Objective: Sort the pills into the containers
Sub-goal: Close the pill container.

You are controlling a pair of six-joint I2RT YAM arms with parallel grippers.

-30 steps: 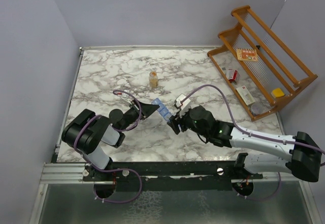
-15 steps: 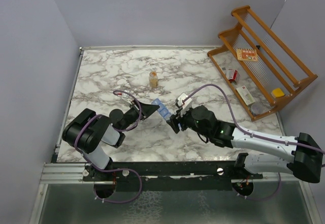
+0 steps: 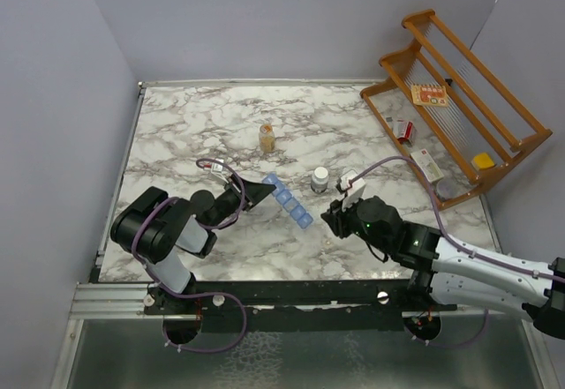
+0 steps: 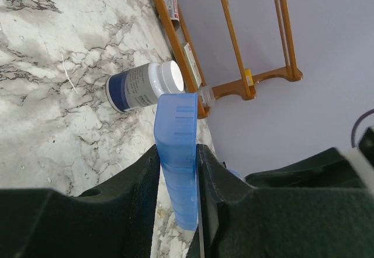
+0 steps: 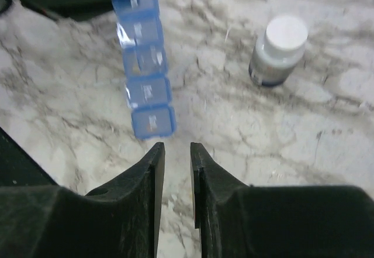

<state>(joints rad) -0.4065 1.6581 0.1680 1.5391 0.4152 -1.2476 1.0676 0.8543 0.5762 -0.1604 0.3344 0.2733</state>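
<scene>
Containers [image 3: 288,200] are held above mid-table, left end pinched by the left gripper [image 3: 261,188], seemingly steadied for filling; the right gripper [image 3: 330,217], jaws narrow and empty, hovers near their right end and next must probably pry one open.
</scene>
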